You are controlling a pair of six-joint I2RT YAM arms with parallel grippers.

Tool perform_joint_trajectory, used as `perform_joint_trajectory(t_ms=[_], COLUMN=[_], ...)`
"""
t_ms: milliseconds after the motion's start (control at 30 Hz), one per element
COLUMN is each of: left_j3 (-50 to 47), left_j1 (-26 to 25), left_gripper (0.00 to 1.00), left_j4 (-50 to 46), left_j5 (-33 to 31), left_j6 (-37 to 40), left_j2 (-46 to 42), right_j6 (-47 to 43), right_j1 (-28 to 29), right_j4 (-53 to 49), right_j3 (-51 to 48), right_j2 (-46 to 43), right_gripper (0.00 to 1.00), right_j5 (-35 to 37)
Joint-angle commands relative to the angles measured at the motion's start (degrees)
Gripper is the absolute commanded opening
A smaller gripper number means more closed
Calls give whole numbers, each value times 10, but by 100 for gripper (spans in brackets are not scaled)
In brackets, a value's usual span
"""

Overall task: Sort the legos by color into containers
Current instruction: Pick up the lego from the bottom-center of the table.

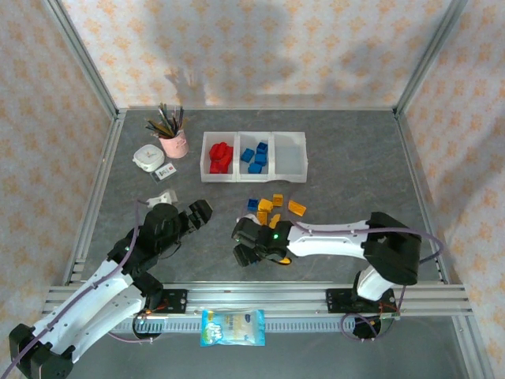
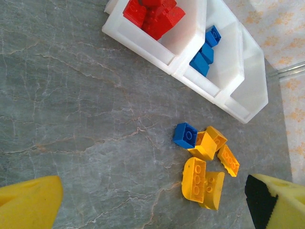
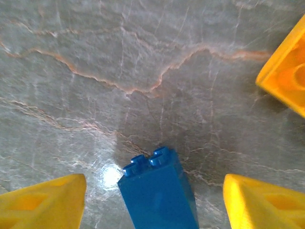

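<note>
**Hand check: right hand (image 3: 155, 186) loose around a blue brick (image 3: 159, 195)**

So the right hand is down low over the counter (image 3: 143, 57). Its fingers (image 3: 43, 202) are partway apart with the blue brick between them. A sliver of counter shows on both sides of the brick, so it's not pinched. The left hand (image 1: 196, 215) is spread wide above the counter, holding nothing. Loose yellow legos (image 1: 272, 207) lie just ahead of the right hand. The red legos (image 1: 221, 156) and blue legos (image 1: 256, 156) sit in the left and middle containers (image 1: 289, 164).
</note>
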Motion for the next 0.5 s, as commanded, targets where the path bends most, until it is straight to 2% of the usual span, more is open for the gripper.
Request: perform_joint_trajectory(t_ms=[0, 467], left_j3=[-7, -8], left_j1=[-5, -5], left_gripper=[99, 99], left_j4=[-22, -25], left_j5=[-19, -25], left_j6=[-9, -7], left_j2=[-9, -5], right_j6=[11, 13], right_j1=[12, 21], right_j4=[-5, -34], right_j3=[16, 39], right_j2=[23, 54], right_gripper=[73, 49], right_j5=[25, 67])
